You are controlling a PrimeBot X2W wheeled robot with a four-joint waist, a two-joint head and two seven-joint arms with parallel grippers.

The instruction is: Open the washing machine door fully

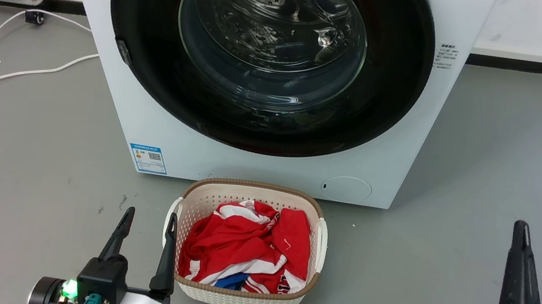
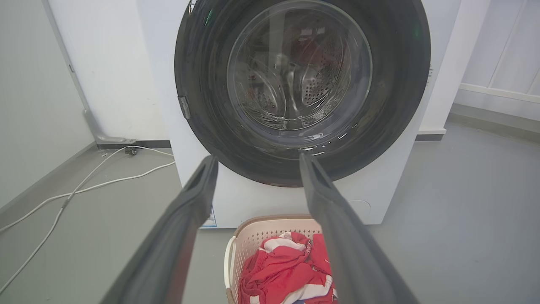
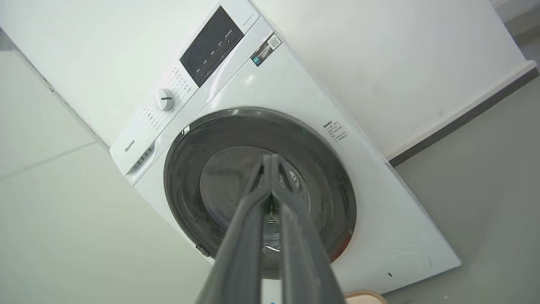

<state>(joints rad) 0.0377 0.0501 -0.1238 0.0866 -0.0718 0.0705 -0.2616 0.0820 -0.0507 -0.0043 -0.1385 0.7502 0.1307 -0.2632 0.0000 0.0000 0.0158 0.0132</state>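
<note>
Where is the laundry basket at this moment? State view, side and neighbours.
In the head view, the laundry basket sits on the floor at bottom centre, directly before the washing machine, with the left gripper just to its left.

We are facing the washing machine [image 1: 396, 153], the washing machine door [image 1: 395, 84] sitting in its front. A basket [image 1: 255, 192] holding clothing [image 1: 243, 242] is standing just before the machine, our left gripper [image 1: 151, 215] hovering just beside the basket's left side and our right gripper [image 1: 520, 226] hovering well to its right.
</note>
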